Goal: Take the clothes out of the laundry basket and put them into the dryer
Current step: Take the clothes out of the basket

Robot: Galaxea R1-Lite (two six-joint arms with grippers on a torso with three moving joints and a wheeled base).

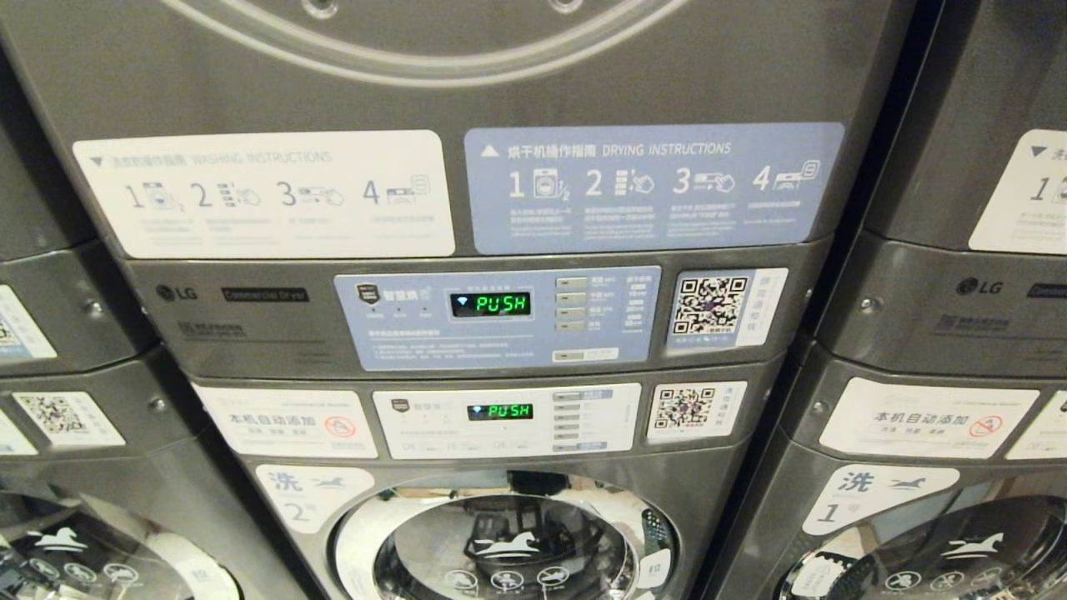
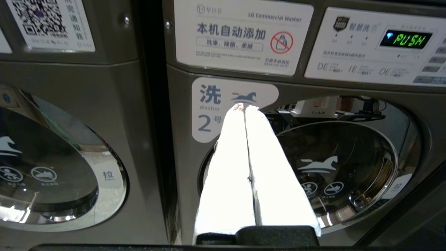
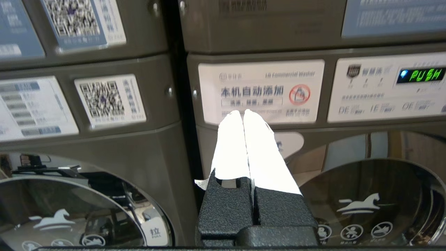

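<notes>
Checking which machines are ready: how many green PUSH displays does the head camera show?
2: upper display on the blue dryer panel, lower display on the white washer panel beneath. Neighbouring machines' displays lie outside this view.

The dark grey metal stacked laundry machine (image 1: 250, 333) carries a pale blue drying-instructions label (image 1: 654, 187) at one o'clock, a white washing-instructions label (image 1: 267, 193) at eleven o'clock, green glowing displays (image 1: 490, 304), black-and-white speckled QR stickers (image 1: 710, 305), and a red no-detergent symbol (image 1: 340, 427) at seven o'clock.

The grey dryer (image 1: 467, 321) sits stacked directly on the washer (image 1: 500, 467).
</notes>
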